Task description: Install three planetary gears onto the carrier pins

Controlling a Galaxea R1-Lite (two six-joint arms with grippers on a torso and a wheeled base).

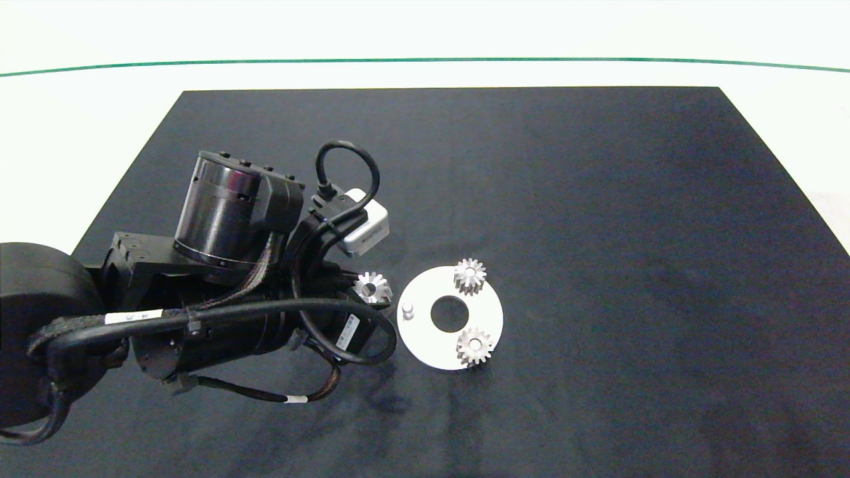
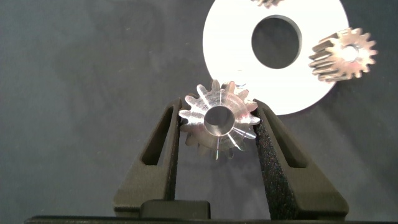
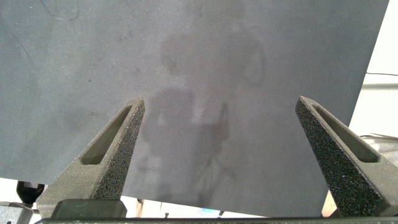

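The white carrier disc (image 1: 425, 345) lies near the middle of the black mat. Two planetary gears sit on its carrier pins, one at the far side (image 1: 469, 275) and one at the near side (image 1: 474, 345). The third pin (image 1: 408, 310) stands bare at the disc's left edge. My left gripper (image 2: 219, 121) is shut on the third gear (image 2: 217, 118), held just left of the disc (image 2: 230, 62), close to the bare pin; the same gear (image 1: 372, 288) shows in the head view. My right gripper (image 3: 221, 134) is open over bare mat, outside the head view.
The black mat (image 1: 597, 232) covers the white table, with a green line (image 1: 425, 60) along the far side. My left arm's body and cables (image 1: 232, 299) fill the mat's left part. Nothing else lies on the mat.
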